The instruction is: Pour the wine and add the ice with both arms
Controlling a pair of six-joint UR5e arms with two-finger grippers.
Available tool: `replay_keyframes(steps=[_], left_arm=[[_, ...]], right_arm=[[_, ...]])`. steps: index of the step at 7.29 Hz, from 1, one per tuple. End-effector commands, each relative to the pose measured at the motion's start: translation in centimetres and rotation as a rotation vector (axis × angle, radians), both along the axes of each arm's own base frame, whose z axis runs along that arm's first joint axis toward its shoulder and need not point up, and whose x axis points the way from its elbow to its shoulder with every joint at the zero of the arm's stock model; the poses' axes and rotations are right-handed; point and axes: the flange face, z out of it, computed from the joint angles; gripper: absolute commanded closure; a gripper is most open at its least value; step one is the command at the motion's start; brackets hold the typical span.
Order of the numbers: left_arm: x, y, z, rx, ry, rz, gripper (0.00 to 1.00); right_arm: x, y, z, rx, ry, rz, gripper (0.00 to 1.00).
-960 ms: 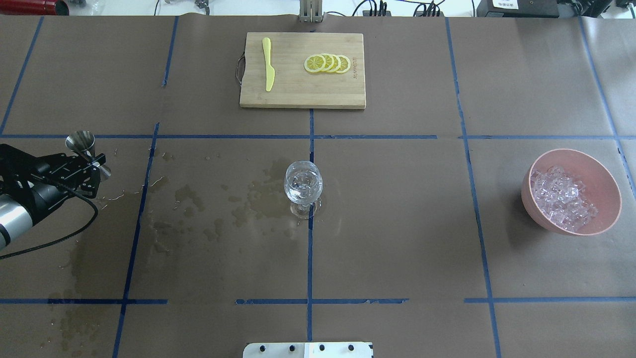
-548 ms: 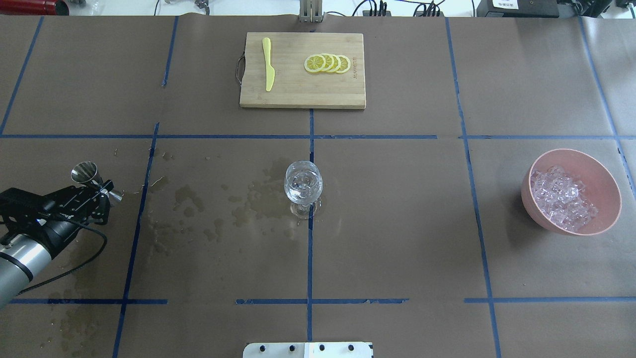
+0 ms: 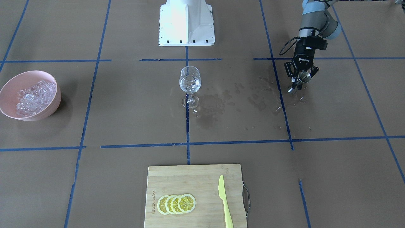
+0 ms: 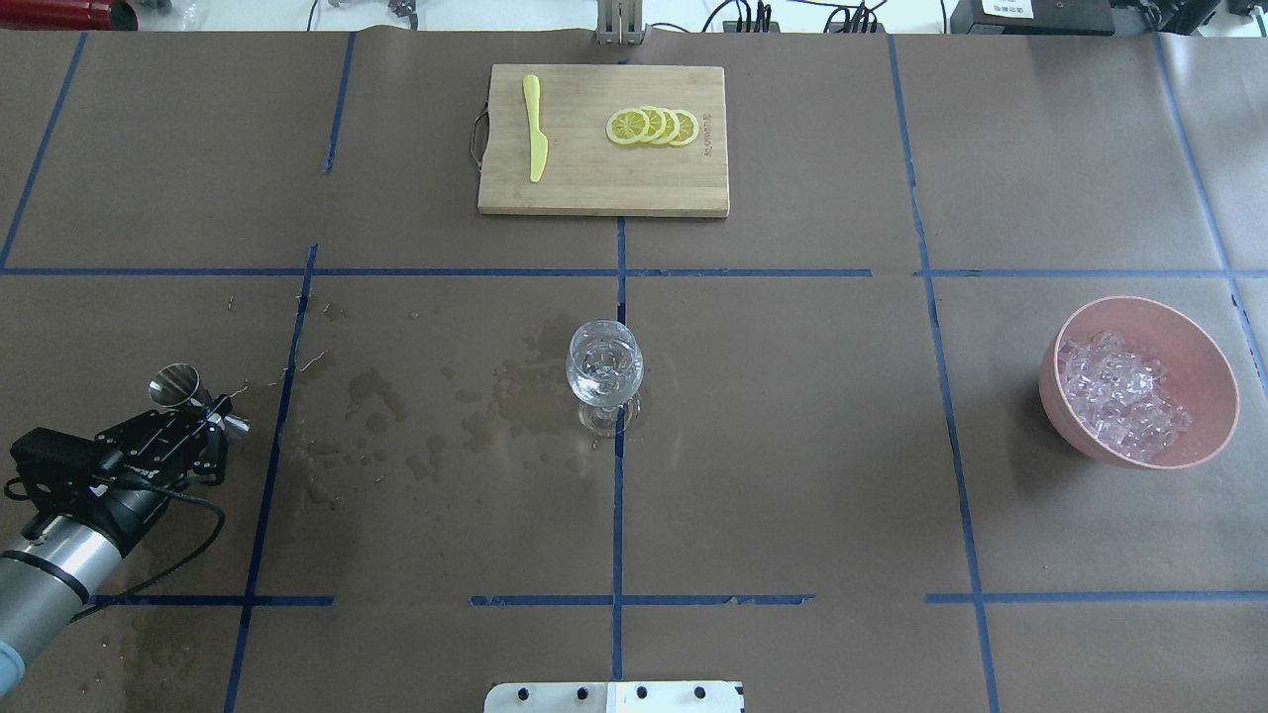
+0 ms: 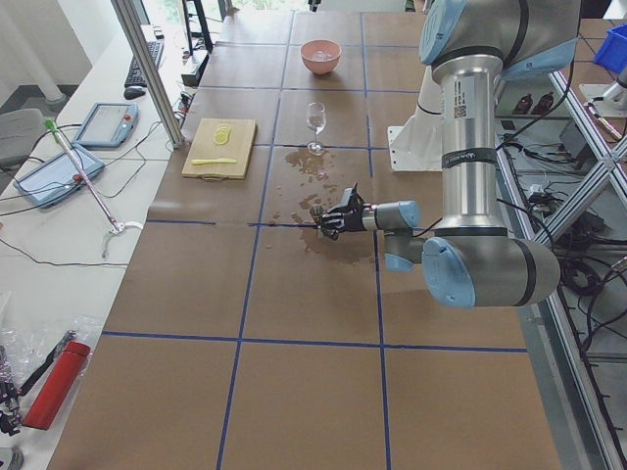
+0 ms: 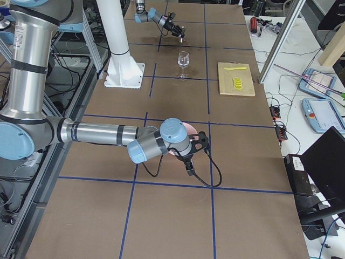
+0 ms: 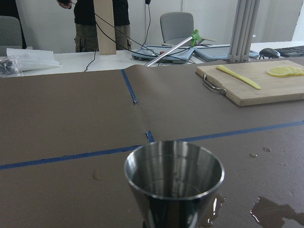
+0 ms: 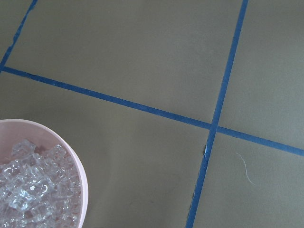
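Left side first: left gripper point(image 4: 210, 416) low over the brown paper table point(image 4: 792, 446), clenched across the narrow waist of a jigger point(image 4: 176, 385). Polished steel, double-cone shape, mouth upward in the wrist view, brushed and mirror-bright inside. Touching the paper or just clear of it? Clear.

Dark wet blotches and fine droplets across the matte paper, from there towards the wine glass point(image 4: 604, 368). Clear, round-bowled, thin-stemmed, upright on a blue tape line at mid-table, glinting.

Now the ice point(image 4: 1121, 394): a heap of small, clear, knobbly cubes, piled in a smooth, round pink bowl point(image 4: 1204, 342) far out on the right side. Well apart from the left gripper, with the glass between.

For the right gripper point(image 6: 192, 152), only a side view, black against a sliver of the bowl's pink. Clamped or released, impossible to say. From its wrist camera, a look down at the bowl's rim in the lower left corner, ice glittering inside.

At the far edge, a pale bamboo cutting board point(image 4: 594, 183), rectangular, with a flat yellow knife point(image 4: 535, 129) and a fan of lemon slices point(image 4: 654, 127).
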Motion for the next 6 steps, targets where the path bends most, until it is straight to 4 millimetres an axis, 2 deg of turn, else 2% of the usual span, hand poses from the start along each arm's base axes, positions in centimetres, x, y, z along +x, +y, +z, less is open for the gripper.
replay_keyframes(steps=[1,3,6], left_arm=[[1.85,0.68,-0.13,0.011,0.007,-0.009,1.0],[2.76,0.84,-0.31,0.012,0.013,-0.003,0.97],[2.79,0.96,-0.17,0.011,0.01,0.0,0.87]], right_arm=[[0.0,0.0,0.0,0.0,0.0,0.0,0.0],[0.0,-0.07,-0.07,0.001,0.0,0.0,0.0],[-0.01,-0.07,-0.07,0.002,0.0,0.0,0.0]])
